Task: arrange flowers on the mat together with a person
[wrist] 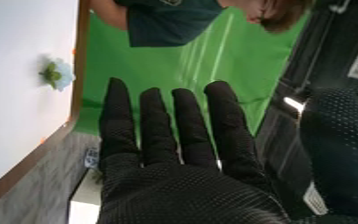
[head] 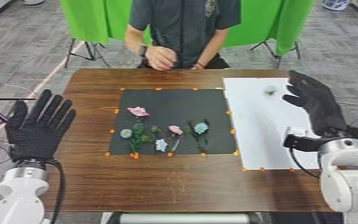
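Several flowers (head: 138,111) are lying on the black mat (head: 171,102) in your head view; your right wrist view is showing a pale flower (wrist: 63,75) with some green on the white mat (wrist: 20,110). Green cloth (head: 91,22) is hanging behind the brown table (head: 158,185). Your left hand (head: 36,134) is pointing forward by the table's left edge, fingers straight; your right hand (head: 323,107) is hovering near the white mat, also open.
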Available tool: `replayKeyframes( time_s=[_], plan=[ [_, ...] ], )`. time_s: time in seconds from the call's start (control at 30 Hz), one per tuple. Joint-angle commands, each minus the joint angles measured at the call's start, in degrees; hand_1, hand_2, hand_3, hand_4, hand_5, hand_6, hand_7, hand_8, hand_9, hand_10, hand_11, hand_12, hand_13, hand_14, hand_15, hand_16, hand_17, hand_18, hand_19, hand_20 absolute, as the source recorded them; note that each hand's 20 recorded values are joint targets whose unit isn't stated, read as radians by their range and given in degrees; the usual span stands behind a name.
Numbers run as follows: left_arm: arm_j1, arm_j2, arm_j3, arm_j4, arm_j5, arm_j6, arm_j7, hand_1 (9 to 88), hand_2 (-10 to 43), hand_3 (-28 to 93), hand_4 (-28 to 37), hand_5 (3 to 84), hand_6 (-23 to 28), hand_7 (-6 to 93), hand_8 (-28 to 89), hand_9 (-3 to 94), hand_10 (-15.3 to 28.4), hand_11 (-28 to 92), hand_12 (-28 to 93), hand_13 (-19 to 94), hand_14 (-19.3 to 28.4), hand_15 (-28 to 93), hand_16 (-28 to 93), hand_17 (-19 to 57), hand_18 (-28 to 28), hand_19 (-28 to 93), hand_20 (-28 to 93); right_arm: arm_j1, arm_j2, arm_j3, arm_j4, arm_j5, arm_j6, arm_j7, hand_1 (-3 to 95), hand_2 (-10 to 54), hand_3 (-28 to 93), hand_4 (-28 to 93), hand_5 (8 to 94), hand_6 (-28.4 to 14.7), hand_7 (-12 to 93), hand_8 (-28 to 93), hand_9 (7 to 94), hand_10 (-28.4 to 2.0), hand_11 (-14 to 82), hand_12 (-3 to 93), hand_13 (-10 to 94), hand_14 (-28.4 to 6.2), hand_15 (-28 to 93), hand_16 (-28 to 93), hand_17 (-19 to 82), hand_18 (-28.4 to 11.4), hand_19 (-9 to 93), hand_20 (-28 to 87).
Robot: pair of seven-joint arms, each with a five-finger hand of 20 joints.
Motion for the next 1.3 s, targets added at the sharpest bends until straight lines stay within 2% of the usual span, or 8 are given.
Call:
replayKeyframes(
  time_s=[0.03,0.23,0.73,0.8,0.87,1.1,1.13,1.3],
  plan=[
    [0.8,-0.48,-0.19,-0.1,0.08,-0.06,-0.14,25.5,11.4,72,-28.3,44.6,6.3,8.9,-9,38.1,13.0,16,6,29,13.2,21,-5,-1.8,11.0,22,10,-3.2,-2.7,0.8,-1.8,-0.4,2.3,-1.5,13.6,12.4,78,-28,35.2,-3.2,13,-11,33.0,-11.1,4.6,10.2,26,-9.4,12,11,14,-14.0,33,10],
    [0.4,-0.58,-0.05,0.05,0.29,-0.22,-0.58,25.5,11.4,72,-28.3,44.6,6.3,8.9,-9,38.1,13.1,16,6,29,13.1,21,-5,-1.8,11.0,22,10,-4.6,-3.4,1.0,-2.9,-0.7,3.1,-1.7,13.4,12.6,78,-28,35.3,-3.2,13,-11,33.0,-11.1,4.8,10.1,26,-9.2,12,12,12,-14.9,36,11],
    [0.8,-0.37,-0.15,-0.05,-0.07,0.0,-0.15,25.5,11.4,72,-28.3,44.6,6.3,8.9,-9,38.2,13.1,16,6,29,13.1,21,-5,-1.9,11.1,22,10,-9.6,-4.5,2.5,-6.9,-1.7,2.9,-1.2,13.8,13.1,78,-28,35.4,-3.2,13,-11,32.8,-10.8,5.1,10.1,26,-9.7,13,12,12,-15.5,39,10],
    [1.1,-0.3,-0.2,-0.24,-0.1,-0.04,0.22,25.5,11.4,72,-28.3,44.7,6.3,8.9,-9,38.3,13.1,16,6,29,13.1,21,-5,-1.9,11.1,22,10,-10.4,-4.7,2.8,-7.6,-1.9,2.5,-1.2,13.9,13.0,79,-28,35.4,-3.2,14,-11,32.7,-10.8,5.1,10.1,26,-9.7,13,12,12,-15.5,39,10],
    [0.6,-0.25,-0.02,-0.04,-0.05,-0.17,0.01,25.6,11.4,72,-28.3,44.7,6.3,8.9,-9,38.3,13.1,16,6,29,13.1,21,-5,-1.9,11.1,22,10,-11.6,-4.9,3.1,-8.4,-2.0,2.5,-1.3,14.0,12.9,79,-28,35.4,-3.2,14,-11,32.6,-10.8,5.1,10.1,26,-9.8,13,12,12,-15.5,39,10],
    [1.3,-0.15,-0.21,-0.36,-0.19,-0.25,0.34,25.6,11.4,72,-28.3,44.7,6.4,9.0,-9,38.3,13.2,16,6,29,13.2,21,-5,-1.9,11.1,22,10,-15.4,-5.8,4.4,-11.2,-2.2,1.7,-1.6,14.3,12.5,79,-28,35.3,-3.2,14,-11,32.5,-10.8,5.2,10.1,26,-9.9,13,12,12,-15.5,39,10],
    [1.4,-0.13,-0.25,-0.44,-0.17,-0.18,0.47,25.6,11.4,72,-28.3,44.7,6.3,9.0,-9,38.3,13.1,16,6,29,13.2,21,-5,-1.9,11.1,22,10,-7.0,-6.0,3.8,-2.8,-2.1,-1.9,-1.5,14.3,12.4,79,-28,35.3,-3.2,14,-11,32.4,-10.7,5.2,10.1,26,-9.9,13,12,12,-15.6,39,10],
    [1.6,-0.14,-0.33,-0.44,-0.24,-0.39,0.62,25.5,11.4,72,-28.3,44.7,6.3,9.0,-9,38.3,13.2,16,6,29,13.4,21,-5,-2.0,11.1,22,10,-7.8,-6.7,5.1,-3.0,-1.9,-3.0,-2.1,14.6,12.2,79,-28,35.3,-3.2,14,-11,32.3,-10.7,5.1,10.1,26,-10.1,13,13,12,-15.6,39,9]
  ],
)
